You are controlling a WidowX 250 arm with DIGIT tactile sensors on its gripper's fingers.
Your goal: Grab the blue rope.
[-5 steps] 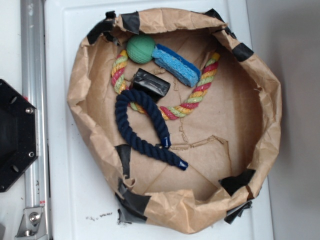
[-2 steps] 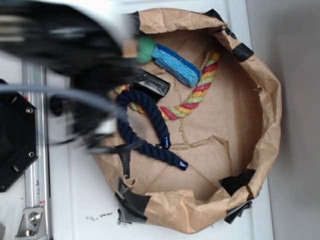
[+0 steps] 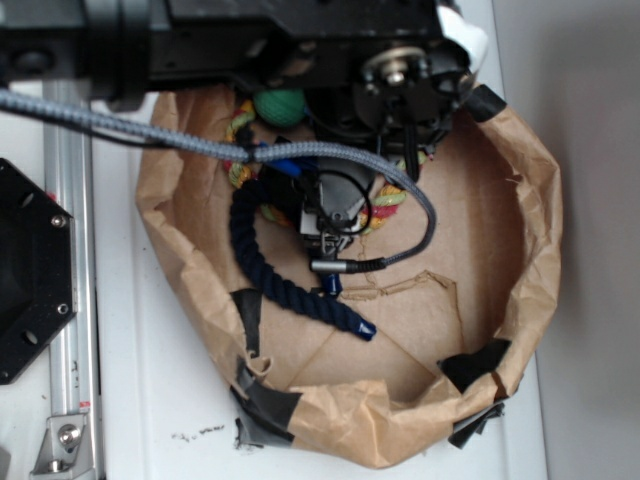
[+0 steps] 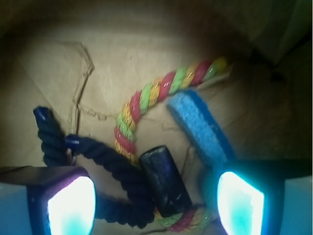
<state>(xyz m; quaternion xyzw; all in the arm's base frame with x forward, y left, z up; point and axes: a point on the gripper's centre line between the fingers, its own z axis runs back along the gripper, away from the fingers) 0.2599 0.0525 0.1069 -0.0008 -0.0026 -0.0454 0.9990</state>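
The blue rope (image 3: 252,258) lies bent in a loop on the brown paper floor, one shiny capped end (image 3: 366,329) pointing toward the front. In the wrist view the blue rope (image 4: 110,162) runs from its two capped ends at the left down between my fingers. My gripper (image 4: 155,205) is open and hangs above the rope's bend without touching it. Its left fingertip (image 4: 71,205) is over the rope and its right fingertip (image 4: 240,203) is beside the sponge block. In the exterior view the black arm (image 3: 300,40) covers the rope's right strand.
A black block (image 4: 164,178) lies against the blue rope between my fingers. A red-yellow-green striped rope (image 4: 156,90) curves behind it, with a light blue spongy block (image 4: 200,127) to the right. A green ball (image 3: 278,104) shows under the arm. Crumpled brown paper walls (image 3: 535,200) ring everything.
The arm has swung in from the left and now reaches across the top of the paper basin, covering the ball, sponge and black block. The objects have not moved.
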